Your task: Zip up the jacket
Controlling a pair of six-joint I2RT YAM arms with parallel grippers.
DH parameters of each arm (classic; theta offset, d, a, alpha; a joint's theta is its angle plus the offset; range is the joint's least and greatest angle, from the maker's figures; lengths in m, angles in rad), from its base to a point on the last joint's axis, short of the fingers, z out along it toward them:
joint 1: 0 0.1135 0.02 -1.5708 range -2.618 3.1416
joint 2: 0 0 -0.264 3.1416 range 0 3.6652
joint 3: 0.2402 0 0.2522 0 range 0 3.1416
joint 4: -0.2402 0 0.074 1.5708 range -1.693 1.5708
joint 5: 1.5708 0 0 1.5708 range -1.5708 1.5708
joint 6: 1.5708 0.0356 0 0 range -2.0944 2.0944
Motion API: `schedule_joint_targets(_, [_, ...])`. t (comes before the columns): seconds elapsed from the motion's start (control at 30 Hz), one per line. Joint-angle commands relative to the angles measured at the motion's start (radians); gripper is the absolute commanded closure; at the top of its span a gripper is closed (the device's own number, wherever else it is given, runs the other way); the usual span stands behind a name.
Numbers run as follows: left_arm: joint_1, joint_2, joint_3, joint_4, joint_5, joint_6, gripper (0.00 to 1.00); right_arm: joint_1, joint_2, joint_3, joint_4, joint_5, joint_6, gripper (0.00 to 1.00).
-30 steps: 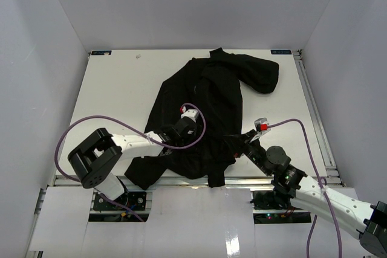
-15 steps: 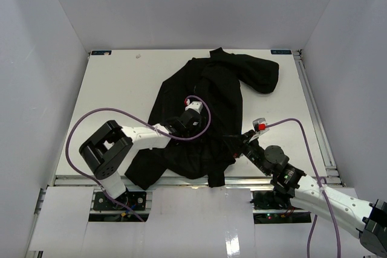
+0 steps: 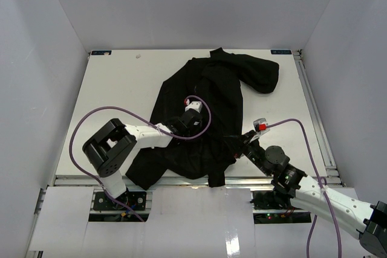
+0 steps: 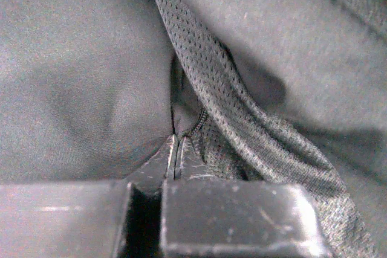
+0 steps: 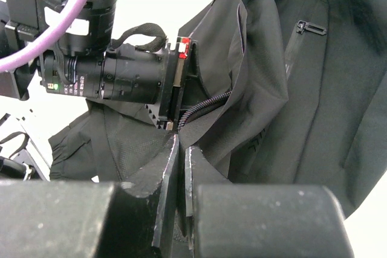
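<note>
Jacket [image 3: 208,92], one, black, two hands, left hand [image 4: 176,142] and right hand [image 5: 181,144] each pinching fabric.

matt cloth jacket [image 3: 211,89], mesh lining [image 4: 242,125]; table [image 3: 121,89] seemingly smooth, matt.

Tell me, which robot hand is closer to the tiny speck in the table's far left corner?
Left. The left gripper sits mid-jacket, nearer the speck; the right gripper is at the jacket's near right hem, farther away.
</note>
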Motion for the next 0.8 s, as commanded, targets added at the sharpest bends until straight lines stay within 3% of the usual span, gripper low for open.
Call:
schedule_joint_targets(0.0, [0.019,-0.059,-0.055,-0.024,0.000,-0.003,1.00,-0.001,-0.007,0.003,0.024,0.012,-0.010,0.92])
schedule_joint_targets(0.5, [0.087,-0.310,-0.224,-0.106,-0.039,-0.015,1.00,0.000,0.053,0.028,0.015,-0.002,-0.007,0.92])
schedule_joint_targets(0.6, [0.087,-0.325,-0.222,-0.127,-0.019,0.005,0.96,0.000,0.056,0.036,0.007,-0.006,-0.009,0.92])
schedule_joint_targets(0.77, [0.087,-0.371,-0.206,-0.127,0.082,0.066,0.99,0.000,0.061,0.040,0.005,0.000,-0.014,0.92])
